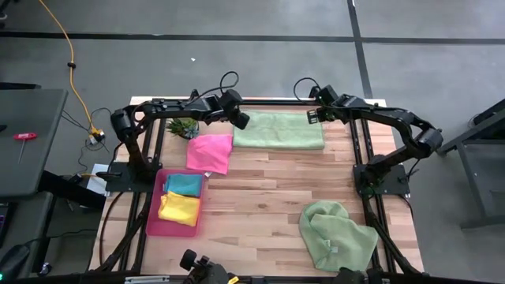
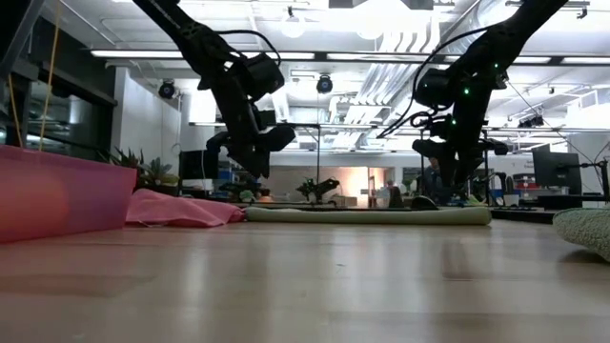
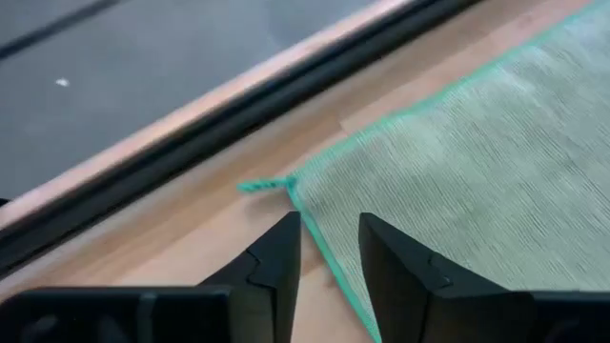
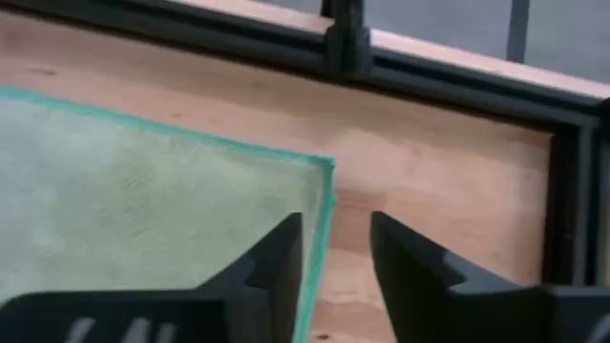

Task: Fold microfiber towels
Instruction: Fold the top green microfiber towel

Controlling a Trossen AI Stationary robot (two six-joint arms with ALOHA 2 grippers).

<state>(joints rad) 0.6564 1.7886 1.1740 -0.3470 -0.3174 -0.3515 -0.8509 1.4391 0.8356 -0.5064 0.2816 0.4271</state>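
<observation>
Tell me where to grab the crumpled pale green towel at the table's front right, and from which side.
Pinch the crumpled pale green towel from straight above at a raised fold on top of the heap. It lies bunched with its corners tucked away, so no flat edge offers itself; a ridge gives the pincer cloth to close on.

- The desk [image 1: 260, 197] is seen to be made of pale wooden planks with a smooth, faintly glossy finish.
- The folded pale green towel [image 1: 278, 129] is shown as soft, matt cloth with a fine ribbed weave and a stitched teal edge.
- The tray [image 1: 154, 217] is rendered in smooth, translucent pink plastic.
- The desk's frame [image 1: 368, 170] is formed of matt black metal bars.
</observation>
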